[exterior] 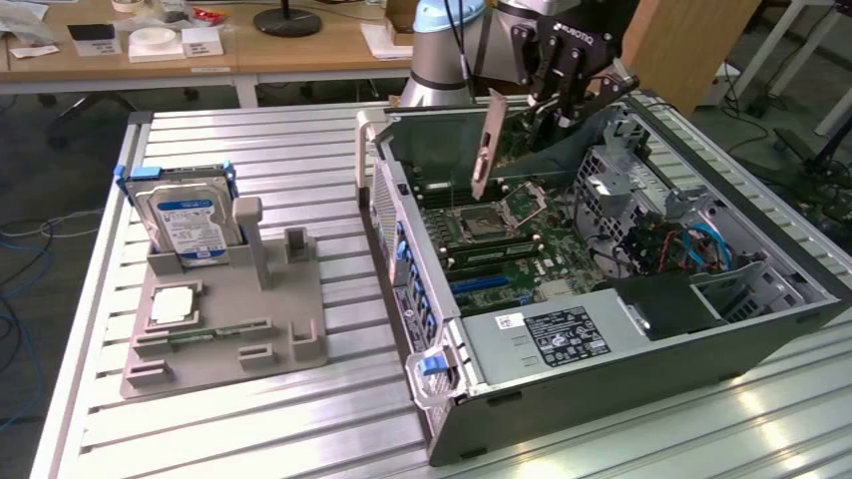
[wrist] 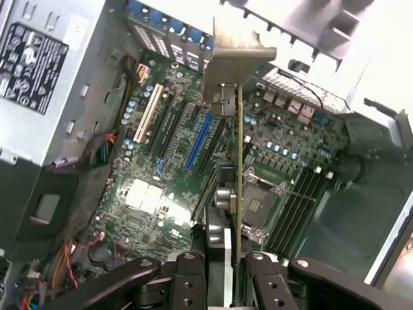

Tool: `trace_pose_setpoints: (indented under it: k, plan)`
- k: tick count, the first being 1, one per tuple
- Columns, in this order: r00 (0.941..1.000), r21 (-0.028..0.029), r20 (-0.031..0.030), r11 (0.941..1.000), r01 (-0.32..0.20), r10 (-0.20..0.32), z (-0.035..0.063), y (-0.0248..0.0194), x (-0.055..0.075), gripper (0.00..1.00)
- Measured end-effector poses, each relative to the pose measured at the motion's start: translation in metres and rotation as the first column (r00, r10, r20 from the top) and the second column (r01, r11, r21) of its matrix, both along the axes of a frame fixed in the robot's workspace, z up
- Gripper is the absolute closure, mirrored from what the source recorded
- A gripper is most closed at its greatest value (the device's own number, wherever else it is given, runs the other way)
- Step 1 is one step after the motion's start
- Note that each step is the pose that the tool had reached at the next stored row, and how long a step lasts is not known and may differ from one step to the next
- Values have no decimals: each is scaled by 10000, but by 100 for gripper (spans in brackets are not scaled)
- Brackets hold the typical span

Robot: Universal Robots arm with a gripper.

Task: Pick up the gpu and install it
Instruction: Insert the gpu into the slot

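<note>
**Gpu held above the open case**

The slatted metal table (exterior: 266,150) carries the open computer case (exterior: 745,329), which lies on its side. Inside it, the motherboard (wrist: 168,194) faces up. The gpu (exterior: 489,140) (wrist: 239,168) hangs edge-on above that board, not seated in any slot. My jaws pinch one end of the card from both sides.
</note>
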State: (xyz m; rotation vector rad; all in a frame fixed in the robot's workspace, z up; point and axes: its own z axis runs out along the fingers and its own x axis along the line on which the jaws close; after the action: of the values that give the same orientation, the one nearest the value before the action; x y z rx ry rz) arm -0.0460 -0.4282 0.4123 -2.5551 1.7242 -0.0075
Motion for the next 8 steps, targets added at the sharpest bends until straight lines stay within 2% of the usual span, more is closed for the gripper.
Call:
trace_pose_setpoints:
  k: [4,8]
  plan:
    - [9973,0,1,9973,731,-731,-21,0,0,72]
    - [9894,0,1,9894,1451,-1451,-43,0,0,72]
